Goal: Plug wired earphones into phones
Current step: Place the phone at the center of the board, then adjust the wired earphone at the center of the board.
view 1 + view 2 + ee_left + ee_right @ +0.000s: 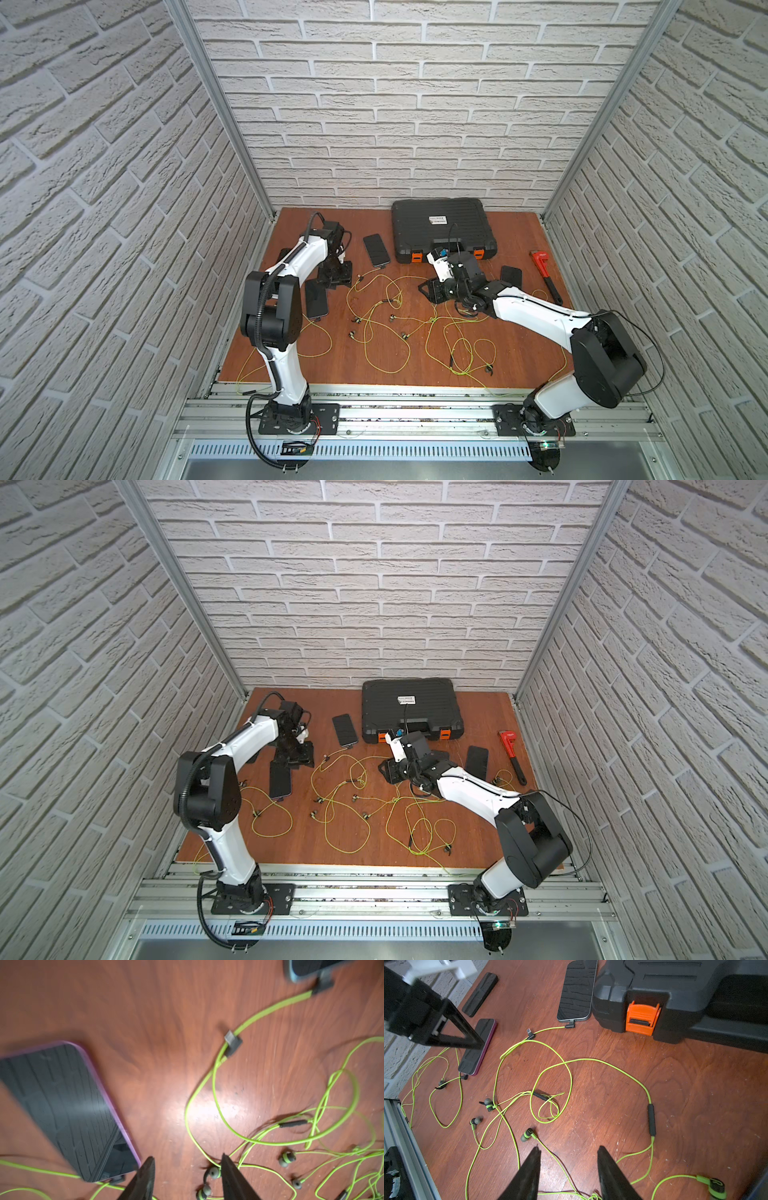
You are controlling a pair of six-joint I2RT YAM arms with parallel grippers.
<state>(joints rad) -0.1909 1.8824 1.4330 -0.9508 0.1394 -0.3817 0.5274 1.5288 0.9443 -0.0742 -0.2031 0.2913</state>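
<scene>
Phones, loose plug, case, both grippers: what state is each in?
Case: closed, orange latch fastened.
Phone beside case: earphones plugged in.
Purple-edged phone: also plugged in.
Loose plug: unplugged, lying on table.
Left gripper: fingers apart, empty.
Right gripper: fingers apart, empty.

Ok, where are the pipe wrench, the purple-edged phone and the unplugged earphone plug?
pipe wrench (546, 276): in a top view, middle of the shaft.
purple-edged phone (68, 1109): left wrist view, centre of the screen.
unplugged earphone plug (530, 1034): right wrist view, the plug body.
</scene>
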